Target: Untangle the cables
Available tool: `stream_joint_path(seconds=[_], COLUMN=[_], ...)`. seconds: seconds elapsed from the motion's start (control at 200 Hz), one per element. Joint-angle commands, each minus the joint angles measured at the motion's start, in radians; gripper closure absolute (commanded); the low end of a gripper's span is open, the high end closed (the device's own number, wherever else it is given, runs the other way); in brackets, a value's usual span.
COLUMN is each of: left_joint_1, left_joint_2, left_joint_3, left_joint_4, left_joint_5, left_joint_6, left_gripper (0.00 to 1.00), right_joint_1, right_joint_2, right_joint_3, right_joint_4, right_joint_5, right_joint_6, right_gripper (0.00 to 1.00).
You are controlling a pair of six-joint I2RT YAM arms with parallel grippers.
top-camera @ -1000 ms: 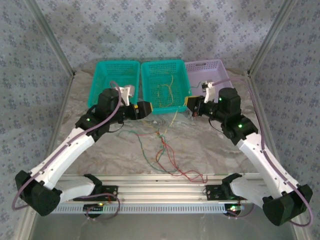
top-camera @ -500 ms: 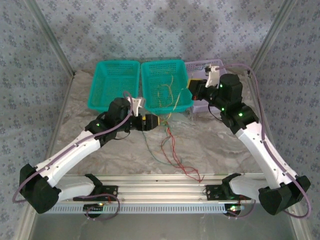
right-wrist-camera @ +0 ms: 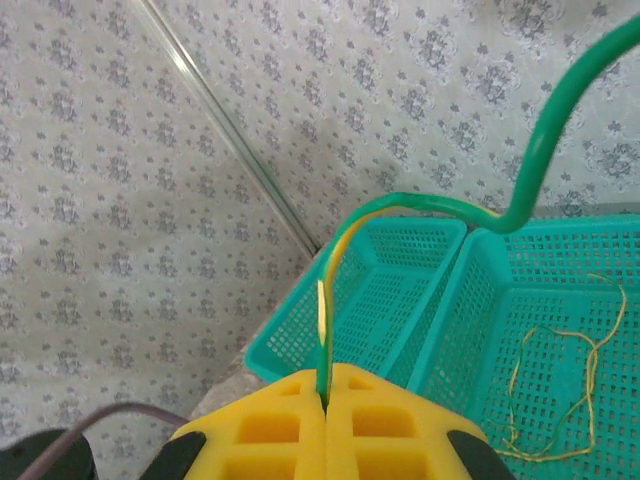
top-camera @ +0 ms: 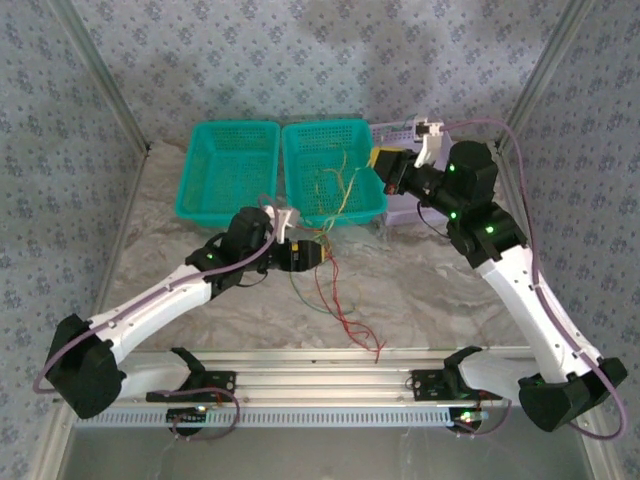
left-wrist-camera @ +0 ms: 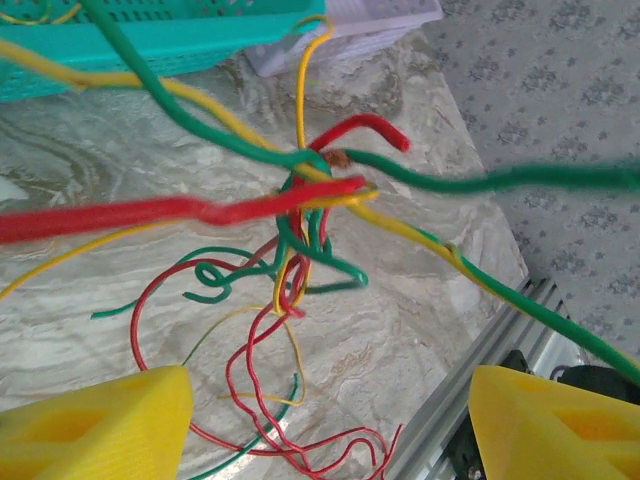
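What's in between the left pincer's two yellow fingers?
In the left wrist view, the tangled red, green and yellow cables sit between the fingers of the open left pincer, with marble table beneath.

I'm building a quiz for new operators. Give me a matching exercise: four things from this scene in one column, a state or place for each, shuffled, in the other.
1. left gripper with yellow fingers
2. right gripper with yellow fingers
3. middle teal plastic mesh basket
4. lilac plastic mesh basket

A. holds thin yellow wires
B. open, facing the tangle of red, green and yellow cables
C. rightmost in the row
D. shut on a green cable

Pairs: 1-B, 2-D, 3-A, 4-C
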Motion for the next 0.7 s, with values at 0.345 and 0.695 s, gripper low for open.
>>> stream_joint_path(seconds=[0.345, 0.695], left_joint_1=[-0.127, -0.127], left_joint_2=[0.053, 0.121], left_joint_3=[-0.01, -0.031], left_joint_4=[0.087, 0.211], left_joint_5=[-0.123, -0.225], left_joint_6=[0.126, 0.116], left_gripper=[0.23, 0.24], right_joint_1=[0.002, 0.006], right_joint_2=[-0.019, -0.069], right_joint_3=[0.121, 0.125], right_joint_4=[-0.042, -0.032], right_joint_5=[0.079, 0.067], right_joint_6=[0.244, 0.424], right_gripper=[1.0, 1.0])
